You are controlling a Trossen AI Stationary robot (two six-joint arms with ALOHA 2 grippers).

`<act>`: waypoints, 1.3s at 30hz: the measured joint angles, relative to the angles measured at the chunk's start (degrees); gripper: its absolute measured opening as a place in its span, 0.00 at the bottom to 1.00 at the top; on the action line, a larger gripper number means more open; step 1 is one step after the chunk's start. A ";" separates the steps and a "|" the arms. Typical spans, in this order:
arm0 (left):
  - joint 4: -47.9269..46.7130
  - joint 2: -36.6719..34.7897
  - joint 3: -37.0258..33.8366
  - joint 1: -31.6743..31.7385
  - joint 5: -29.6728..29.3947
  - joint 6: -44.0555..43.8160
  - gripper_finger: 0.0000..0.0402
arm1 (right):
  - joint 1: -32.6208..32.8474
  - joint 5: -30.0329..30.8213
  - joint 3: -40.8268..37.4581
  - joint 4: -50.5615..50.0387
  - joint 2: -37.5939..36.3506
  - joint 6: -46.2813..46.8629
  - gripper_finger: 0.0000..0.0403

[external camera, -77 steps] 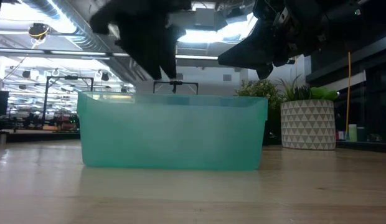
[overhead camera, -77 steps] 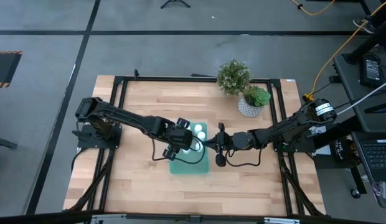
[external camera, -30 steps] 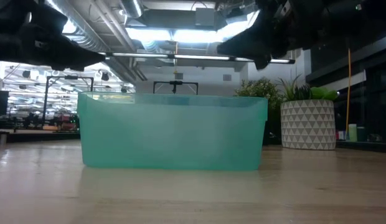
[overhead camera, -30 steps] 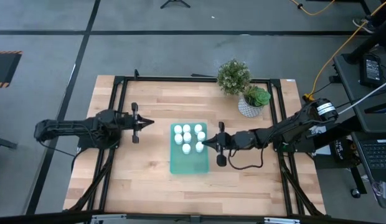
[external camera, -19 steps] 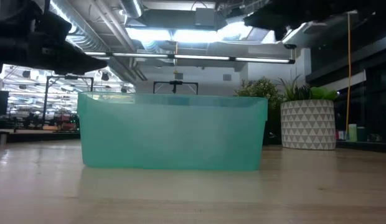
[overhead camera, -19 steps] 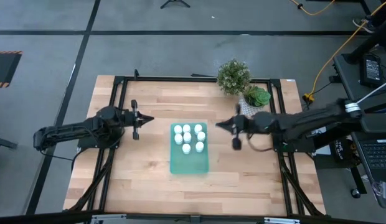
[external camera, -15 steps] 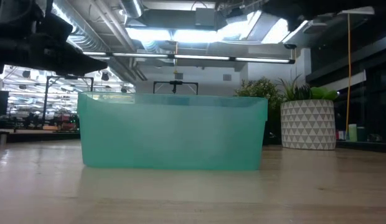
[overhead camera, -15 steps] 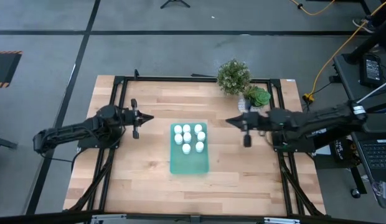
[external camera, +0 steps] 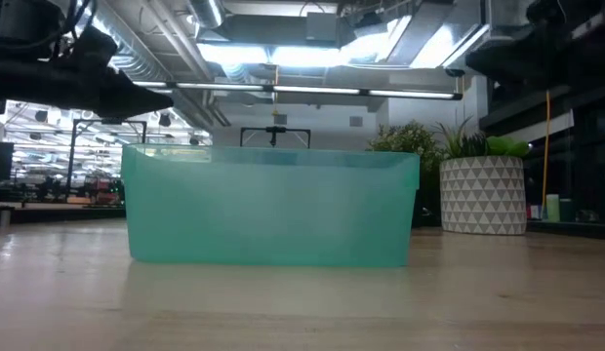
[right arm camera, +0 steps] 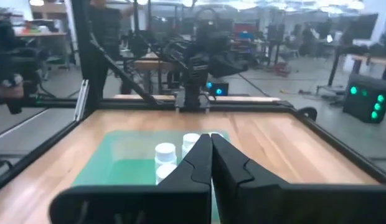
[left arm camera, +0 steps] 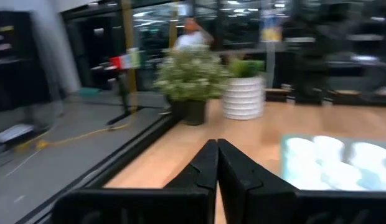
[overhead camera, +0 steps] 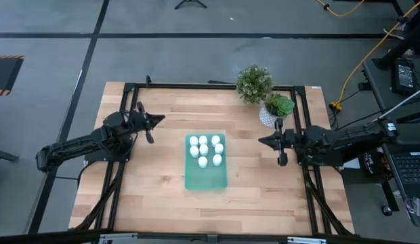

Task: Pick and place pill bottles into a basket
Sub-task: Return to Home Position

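Observation:
Several white pill bottles stand upright in the far half of the teal basket, which rests on the table's middle; the low view shows only the basket's near wall. My left gripper is shut and empty, raised over the table's left side, pointing toward the right. My right gripper is shut and empty, right of the basket, pointing at it. The bottles and basket show past my right gripper. Beyond my left gripper the bottles show blurred.
Two potted plants stand at the far right of the table: a bushy one and a green one in a white patterned pot. A black frame borders the table. A person shows in the room beyond.
My right gripper has drawn back from the basket's right rim toward the table's right edge and risen. My left gripper has swung a little toward the far edge, now shut. The bottles and basket have kept still.

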 joint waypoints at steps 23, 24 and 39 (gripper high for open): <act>-0.41 0.04 0.00 -0.02 -2.80 -2.82 0.02 | 0.02 -8.86 -5.24 5.50 -0.06 2.40 0.01; -0.40 0.04 0.00 -0.02 -2.80 -2.82 0.02 | 0.02 -8.86 -5.24 5.48 -0.06 2.80 0.01; -0.41 0.04 0.00 -0.02 -2.80 -2.82 0.03 | 0.36 -8.80 -5.24 4.62 -0.37 3.90 0.01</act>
